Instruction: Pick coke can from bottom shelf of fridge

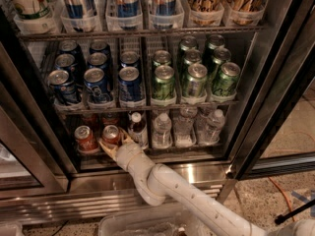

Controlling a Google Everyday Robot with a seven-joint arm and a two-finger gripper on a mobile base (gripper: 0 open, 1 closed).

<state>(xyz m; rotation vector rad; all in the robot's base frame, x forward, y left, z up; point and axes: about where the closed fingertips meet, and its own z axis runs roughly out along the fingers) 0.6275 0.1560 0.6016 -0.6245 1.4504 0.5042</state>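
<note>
The fridge [275, 77] stands open, with black door frames and a shiny steel base. Its bottom shelf [167, 149] holds two red coke cans, a brown bottle [137, 128] and clear water bottles [162, 130]. My white arm reaches up from the lower right. My gripper [112, 142] is at the shelf's front, its cream fingers on either side of the right coke can [110, 133]. The left coke can [84, 137] stands free beside it. More red cans show dimly behind them.
The rack above holds blue cans [95, 80] on the left and green cans [193, 77] on the right. The top rack holds tall cans and bottles. A clear plastic bin [142, 225] sits on the speckled floor below. An orange cable [280, 191] lies at the right.
</note>
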